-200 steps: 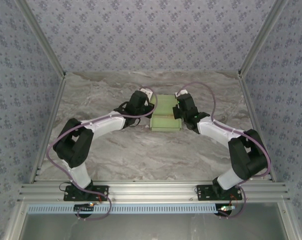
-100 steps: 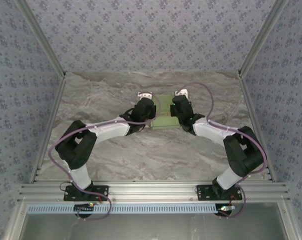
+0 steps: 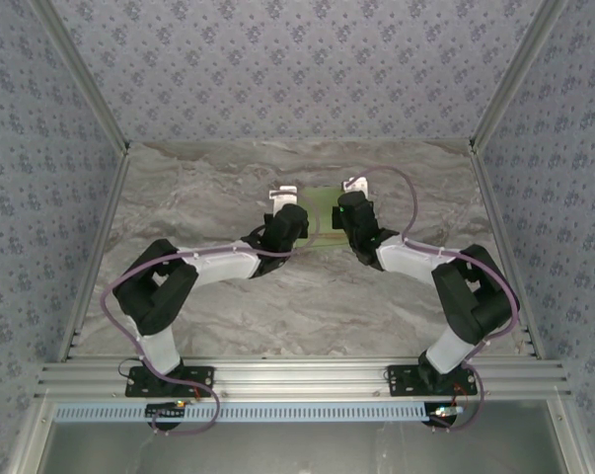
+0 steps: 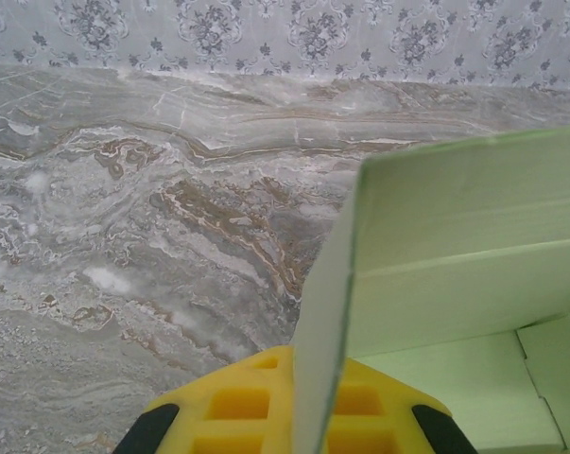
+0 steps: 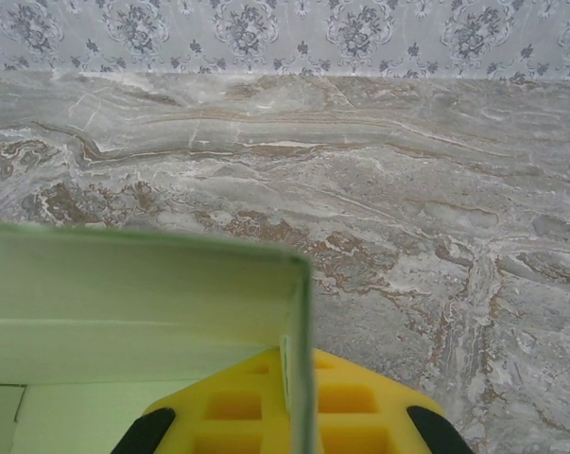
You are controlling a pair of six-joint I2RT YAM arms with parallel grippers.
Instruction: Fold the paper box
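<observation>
Top view: both arms reach inward over the marble table (image 3: 179, 197) with elbows out, the left gripper (image 3: 299, 221) and right gripper (image 3: 342, 211) flanking the paper box (image 3: 323, 207) mid-table. Left wrist: yellow fingers (image 4: 247, 374) clamped tight on the box's upright left wall. Right wrist: fingers (image 5: 360, 378) pinched shut on its upright right wall.

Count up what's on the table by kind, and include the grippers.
paper box: 1
grippers: 2, the left gripper and the right gripper, each shut on a wall of the paper box
total: 3
</observation>
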